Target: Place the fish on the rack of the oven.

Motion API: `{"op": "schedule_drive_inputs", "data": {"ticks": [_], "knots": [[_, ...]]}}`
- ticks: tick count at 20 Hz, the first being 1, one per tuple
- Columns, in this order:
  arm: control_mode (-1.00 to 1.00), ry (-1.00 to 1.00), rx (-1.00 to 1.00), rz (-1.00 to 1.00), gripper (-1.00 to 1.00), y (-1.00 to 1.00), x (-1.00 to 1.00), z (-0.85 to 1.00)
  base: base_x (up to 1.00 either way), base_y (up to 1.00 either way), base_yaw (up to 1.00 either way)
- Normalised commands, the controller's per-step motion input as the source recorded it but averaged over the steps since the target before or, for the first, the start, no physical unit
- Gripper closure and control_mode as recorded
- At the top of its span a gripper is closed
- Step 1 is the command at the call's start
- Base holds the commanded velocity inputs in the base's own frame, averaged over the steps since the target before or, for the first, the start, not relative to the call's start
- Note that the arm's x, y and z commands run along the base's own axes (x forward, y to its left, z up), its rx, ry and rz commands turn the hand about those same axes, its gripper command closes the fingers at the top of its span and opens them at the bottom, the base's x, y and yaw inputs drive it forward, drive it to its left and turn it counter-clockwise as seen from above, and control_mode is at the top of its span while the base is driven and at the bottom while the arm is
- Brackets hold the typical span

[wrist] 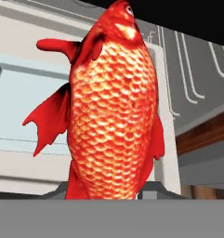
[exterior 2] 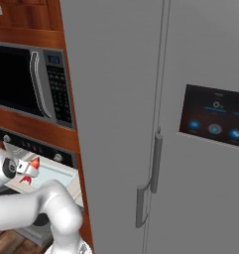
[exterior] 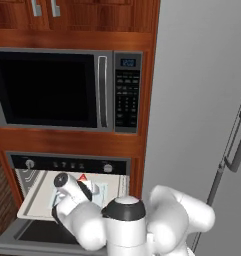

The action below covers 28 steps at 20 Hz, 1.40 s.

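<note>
From the left base view, I see the oven [exterior: 67, 165] door down and the rack [exterior: 37, 197] pulled out; my gripper [exterior: 84, 182] holds the fish [exterior: 83, 177] over it. The right base view shows the fish [exterior 2: 33, 162] not yet released. In the hand view, the fish [wrist: 113, 107] is clamped between the fingers, above the light blue flat item on the rack [wrist: 20, 93]. Only lowering and letting go remain, I think.

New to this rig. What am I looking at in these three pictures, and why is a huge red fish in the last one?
A white robot arm stands before a kitchen wall. Two cameras ride behind it, left and right; the third sits on its hand, so the small fish looks huge. The gripper holds the fish above the rack, which is pulled out of the open oven. A microwave hangs above and a grey fridge stands alongside. The fish has not yet been put down.
</note>
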Motion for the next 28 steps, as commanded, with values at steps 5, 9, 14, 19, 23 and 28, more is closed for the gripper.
{"op": "schedule_drive_inputs", "data": {"ticks": [5, 9, 14, 19, 23, 28], "knots": [[-1.0, 0.02, 0.0, 0.0, 1.0, 0.08, 0.09, -0.43, 0.0, 0.0, 0.0], [-1.0, 0.0, 0.0, 0.0, 1.0, 0.16, 0.04, -0.4, 0.0, 0.0, 0.0], [-1.0, 0.0, 0.0, 0.0, 1.0, 0.05, 0.2, -0.1, 0.0, 0.0, 0.0], [-1.0, 0.0, 0.0, 0.0, 1.0, 0.01, 0.29, -0.2, 0.0, 0.0, 0.0], [-1.0, 0.0, 0.0, 0.0, 1.0, 0.09, 0.23, -0.26, 0.0, 0.0, 0.0], [-1.0, 0.05, 0.0, 0.0, 1.0, 0.06, 0.28, -0.27, 0.0, 0.0, 0.0]]}}
